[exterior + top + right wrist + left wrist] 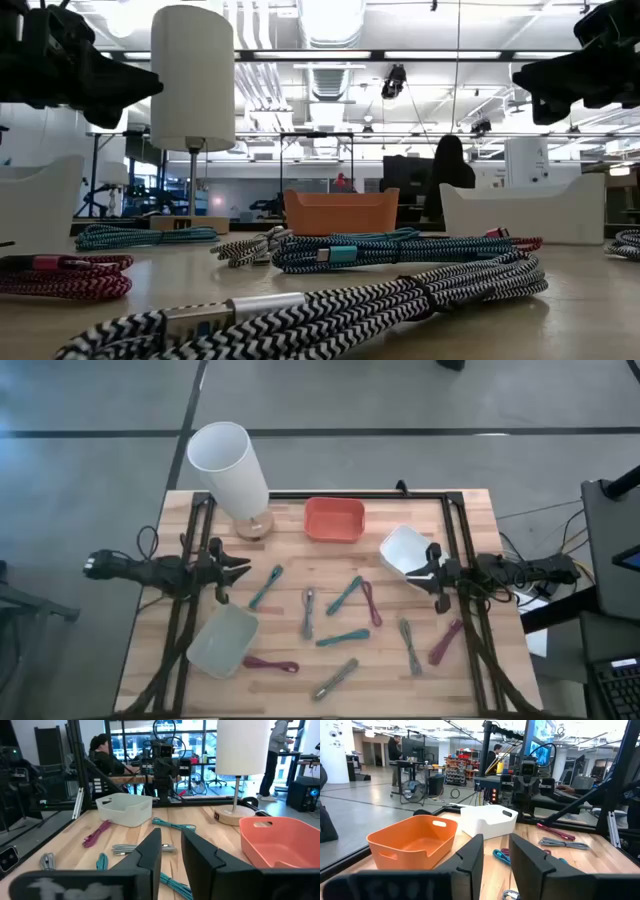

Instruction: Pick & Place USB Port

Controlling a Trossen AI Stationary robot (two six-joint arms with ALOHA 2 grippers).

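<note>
The left gripper (240, 568) hovers at the surface's (440, 680) left edge, fingers slightly spread, holding nothing. The right gripper (428, 570) hovers at the right edge, likewise parted and empty. Bundled USB cables (342, 638) lie scattered mid-surface, between an orange bin (334, 520), a white bin (403, 548) and a pale green bin (222, 640).

Bundled USB cables (349, 638) scattered mid-table.

A light wooden table (385, 670) carries a lamp (232, 470) near its far left corner and an orange bin (334, 520) at the far edge. A white bin (403, 549) sits toward the right edge, a pale green bin (223, 640) toward the near left, with coiled cables (343, 638) scattered across the middle.
</note>
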